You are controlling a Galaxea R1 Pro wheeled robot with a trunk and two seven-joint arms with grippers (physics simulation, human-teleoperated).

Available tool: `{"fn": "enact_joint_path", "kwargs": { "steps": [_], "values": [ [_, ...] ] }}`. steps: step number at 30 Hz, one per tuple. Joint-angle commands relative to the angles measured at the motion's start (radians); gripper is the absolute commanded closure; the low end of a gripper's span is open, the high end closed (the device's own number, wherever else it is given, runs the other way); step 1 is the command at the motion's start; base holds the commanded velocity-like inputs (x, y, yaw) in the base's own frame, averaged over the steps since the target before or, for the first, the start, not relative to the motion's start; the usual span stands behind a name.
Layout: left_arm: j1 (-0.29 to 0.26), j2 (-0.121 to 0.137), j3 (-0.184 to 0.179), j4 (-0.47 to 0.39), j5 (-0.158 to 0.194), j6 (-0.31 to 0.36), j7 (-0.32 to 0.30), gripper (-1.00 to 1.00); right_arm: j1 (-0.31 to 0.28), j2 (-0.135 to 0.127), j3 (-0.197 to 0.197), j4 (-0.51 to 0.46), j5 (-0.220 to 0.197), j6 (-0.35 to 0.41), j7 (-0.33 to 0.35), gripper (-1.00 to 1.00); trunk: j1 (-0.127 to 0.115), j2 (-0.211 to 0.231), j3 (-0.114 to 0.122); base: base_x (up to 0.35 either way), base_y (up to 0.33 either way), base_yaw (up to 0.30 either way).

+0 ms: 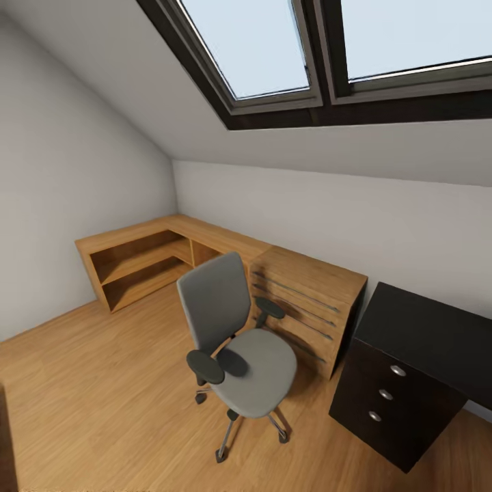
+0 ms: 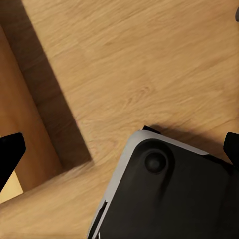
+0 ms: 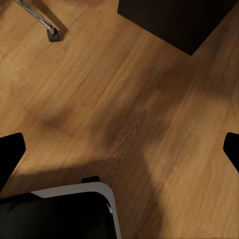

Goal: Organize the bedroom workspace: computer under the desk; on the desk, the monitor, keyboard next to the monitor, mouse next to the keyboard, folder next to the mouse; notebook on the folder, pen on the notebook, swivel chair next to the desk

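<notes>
From my head, going left to right, I saw a low wooden shelf unit (image 1: 140, 263) in the far left corner under the sloped wall, its open shelves bare. Just right of it stood the light chest (image 1: 311, 307) with bar handles. In front of the chest, out on the wood floor (image 1: 102, 403), stood the chair (image 1: 239, 342), its back toward the shelf side and its seat turned toward the desk; nothing lay on the seat that I could see. Its chrome base and casters rested on the floor, apart from the desk. At the far right was the black desk (image 1: 424, 342), its drawer block with three round knobs facing me and the visible part of its top bare. Above, two skylights (image 1: 328, 48) sat in the slope.

Through my left wrist I looked down at floor, a wooden edge with a dark shadow, and the grey-rimmed black corner of my base (image 2: 164, 199). My left fingers (image 2: 9, 154) showed as dark tips at the two edges of the picture, spread wide with nothing between them.

Through my right wrist I saw one chair leg and caster (image 3: 50, 31) and a dark corner of the desk (image 3: 174, 22), both well beyond my right fingers (image 3: 10, 152). Those tips too stood wide apart at the picture's edges, holding nothing, over bare floor.
</notes>
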Motion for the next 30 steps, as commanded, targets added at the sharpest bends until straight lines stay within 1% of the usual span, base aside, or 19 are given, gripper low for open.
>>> {"fn": "enact_joint_path", "kwargs": {
  "steps": [1,6,9,30],
  "values": [
    [0.0,0.0,-0.008,-0.002,0.01,-0.001,0.0,-1.0,-0.001,0.0,0.009,0.0,-0.005,-0.002,-0.006,-1.0,0.001,-0.002,-0.002,0.0,0.0,0.016],
    [0.0,0.0,-0.008,-0.001,0.01,-0.001,0.0,-1.0,-0.001,-0.002,0.01,0.0,-0.005,-0.002,-0.005,-1.0,0.001,-0.002,-0.002,0.0,0.0,0.037],
    [0.0,0.0,-0.008,-0.002,0.01,-0.001,0.0,-1.0,-0.001,-0.002,0.01,0.0,-0.005,-0.003,-0.005,-1.0,0.001,-0.002,-0.002,0.0,0.0,0.156],
    [0.0,0.0,-0.008,-0.002,0.01,-0.001,0.0,-1.0,-0.001,-0.002,0.01,-0.001,-0.006,-0.003,-0.006,-1.0,0.001,-0.002,-0.002,0.0,0.0,0.228]
  ]
}}
